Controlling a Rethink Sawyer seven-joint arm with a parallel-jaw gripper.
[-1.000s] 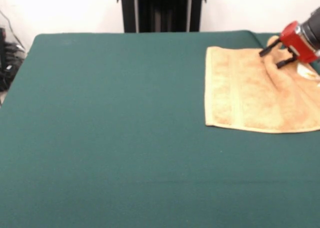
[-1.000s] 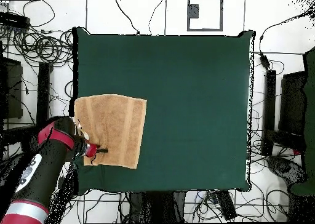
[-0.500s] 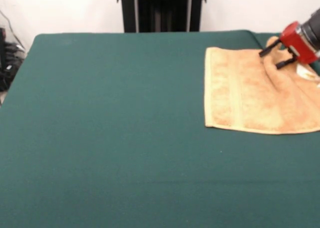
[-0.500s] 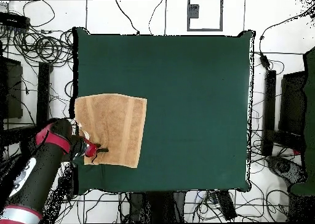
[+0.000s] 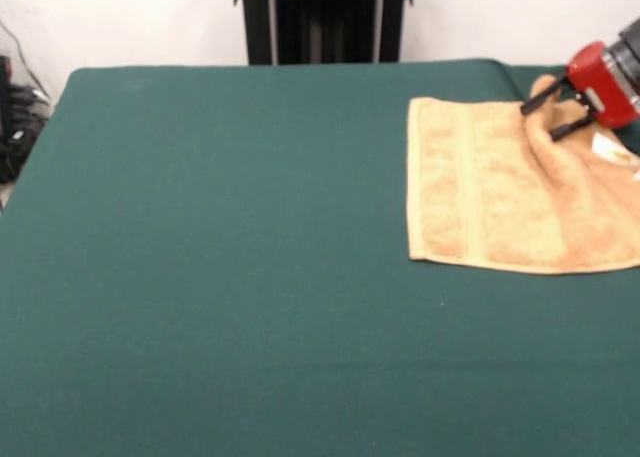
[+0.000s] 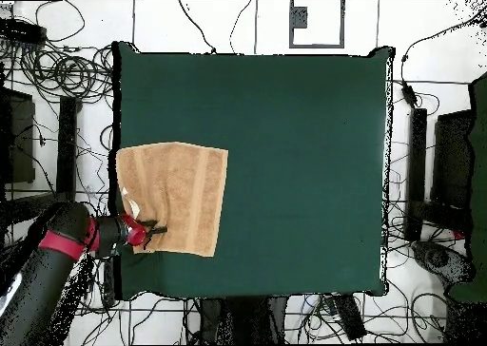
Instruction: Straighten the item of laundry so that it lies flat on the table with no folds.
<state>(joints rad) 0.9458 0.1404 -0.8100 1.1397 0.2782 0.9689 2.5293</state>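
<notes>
The dark green table (image 5: 220,277) carries the towel (image 5: 500,192) directly under and beside the gripper (image 5: 550,112), near the table edge. The towel rises in a ridge between the spread fingers (image 5: 540,95); a white tag (image 5: 610,147) shows just behind the gripper.

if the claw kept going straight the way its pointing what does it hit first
Most likely the towel itself: the claw points across the table with its tips already at a raised ridge of the cloth. Depth is unclear, so it might skim over it.
</notes>
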